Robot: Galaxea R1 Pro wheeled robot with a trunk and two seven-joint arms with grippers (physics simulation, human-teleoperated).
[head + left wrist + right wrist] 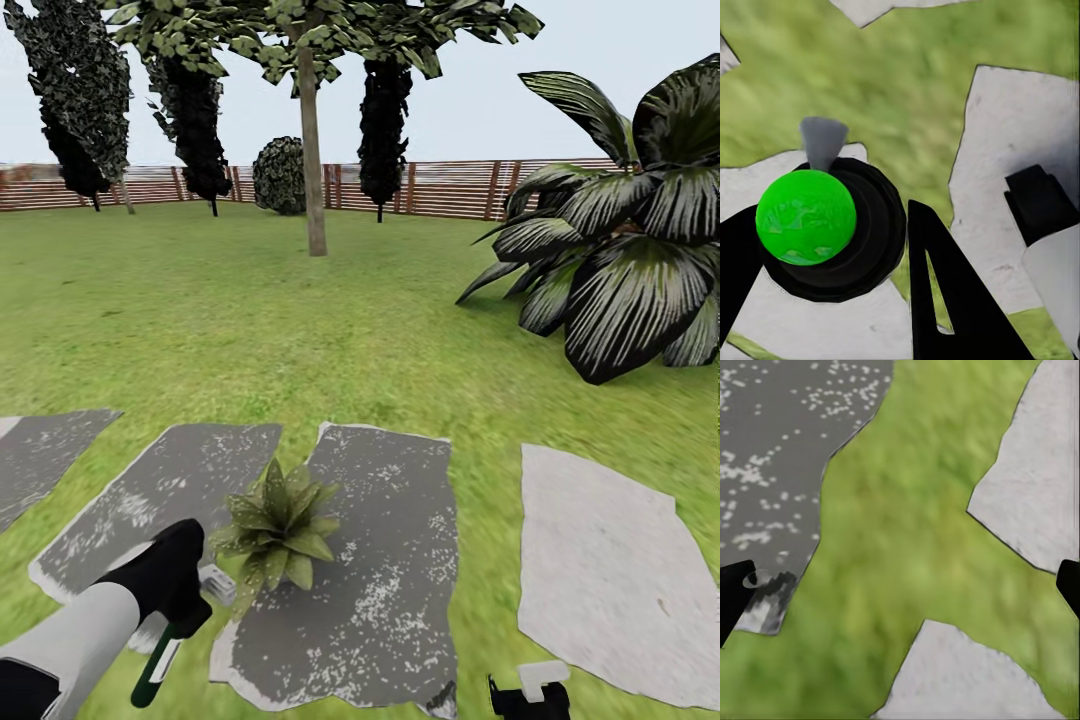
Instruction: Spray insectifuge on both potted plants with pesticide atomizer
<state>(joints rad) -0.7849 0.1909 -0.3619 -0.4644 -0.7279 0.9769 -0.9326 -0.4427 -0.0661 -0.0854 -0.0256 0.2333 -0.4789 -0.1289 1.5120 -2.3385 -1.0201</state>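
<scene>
My left gripper (185, 600) is shut on the pesticide atomizer (160, 660), a slim dark green bottle with a white label. Its pale grey spray head (216, 582) sits right beside a potted plant (277, 525), a low rosette of pointed green leaves on a dark grey stepping stone (390, 560). Seen from the left wrist, the pesticide atomizer (806, 217) shows end-on as a bright green round top between my black fingers (945, 292). My right gripper (530, 692) hangs low at the front, and in its wrist view the right gripper (900, 589) is open over grass in the garden.
Several irregular stepping stones lie across the lawn, one pale stone (610, 570) to the right. A big dark broad-leaved bush (620, 270) stands at the right. A tree trunk (313, 150) and a brown slatted fence (450, 190) are far ahead.
</scene>
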